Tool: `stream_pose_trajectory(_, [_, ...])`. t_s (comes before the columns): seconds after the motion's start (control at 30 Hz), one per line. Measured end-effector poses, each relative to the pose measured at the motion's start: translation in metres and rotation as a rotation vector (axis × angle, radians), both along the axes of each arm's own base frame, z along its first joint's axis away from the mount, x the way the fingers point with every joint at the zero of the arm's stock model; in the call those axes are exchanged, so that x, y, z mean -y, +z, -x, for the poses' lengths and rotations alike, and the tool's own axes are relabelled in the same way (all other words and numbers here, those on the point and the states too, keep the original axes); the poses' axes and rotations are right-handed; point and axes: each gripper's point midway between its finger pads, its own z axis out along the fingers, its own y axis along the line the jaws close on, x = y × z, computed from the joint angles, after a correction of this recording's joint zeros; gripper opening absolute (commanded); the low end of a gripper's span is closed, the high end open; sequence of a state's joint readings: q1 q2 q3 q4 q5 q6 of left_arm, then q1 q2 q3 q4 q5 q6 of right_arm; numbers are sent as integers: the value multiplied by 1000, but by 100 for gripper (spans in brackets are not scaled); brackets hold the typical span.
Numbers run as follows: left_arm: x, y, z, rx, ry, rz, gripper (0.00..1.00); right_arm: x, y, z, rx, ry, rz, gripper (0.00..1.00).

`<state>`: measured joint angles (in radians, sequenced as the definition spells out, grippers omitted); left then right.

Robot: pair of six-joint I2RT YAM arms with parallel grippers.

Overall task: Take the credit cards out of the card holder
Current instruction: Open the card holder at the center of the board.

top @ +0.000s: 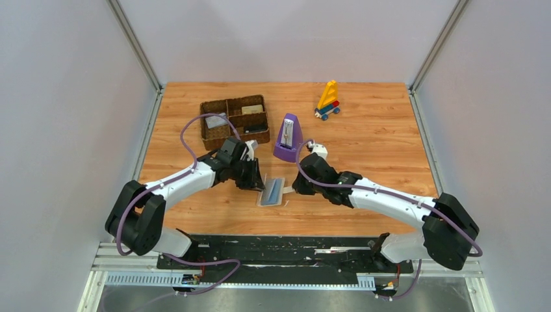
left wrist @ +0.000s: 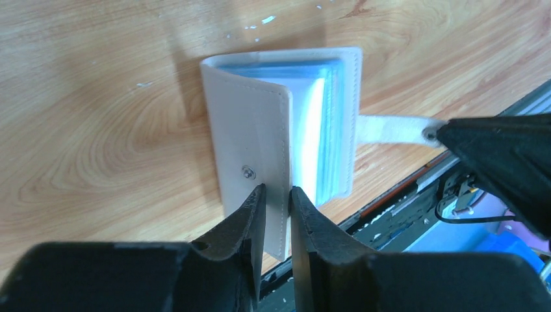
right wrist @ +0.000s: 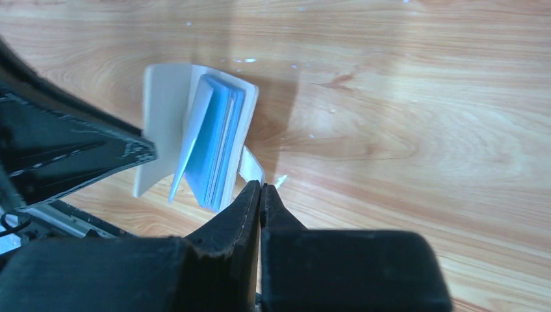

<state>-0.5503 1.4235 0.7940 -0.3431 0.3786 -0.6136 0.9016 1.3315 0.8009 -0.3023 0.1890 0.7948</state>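
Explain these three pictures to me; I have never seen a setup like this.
Two robot arms are bolted at the near edge of a wooden table. The wide picture looks down from above and behind them. The other two come from a camera on each wrist, so the black fingers at the bottom belong to that arm. On the table are a light-blue card holder, a brown woven tray, a purple metronome and a colourful toy. The left gripper pinches the holder's opened cover; the right gripper is shut on its white strap.
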Motion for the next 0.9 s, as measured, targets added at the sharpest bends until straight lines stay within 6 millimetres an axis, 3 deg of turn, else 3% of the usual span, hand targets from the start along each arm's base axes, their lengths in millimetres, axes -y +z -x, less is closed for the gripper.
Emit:
stream_pose_trajectory(0.13, [-7, 0, 0, 14, 11, -35, 13, 17, -6, -4, -9, -36, 4, 0])
stream_pose_trajectory(0.27, [-14, -4, 1, 10, 18, -75, 0, 28, -5, -8, -6, -55, 1, 10])
stream_pose_trajectory(0.53, [-16, -6, 5, -8, 22, -79, 0, 44, 9, -19, 5, -81, -41, 40])
stream_pose_trajectory(0.9, [-16, -18, 17, -50, 85, -27, 0, 32, 20, 2, -70, -12, -130, 44])
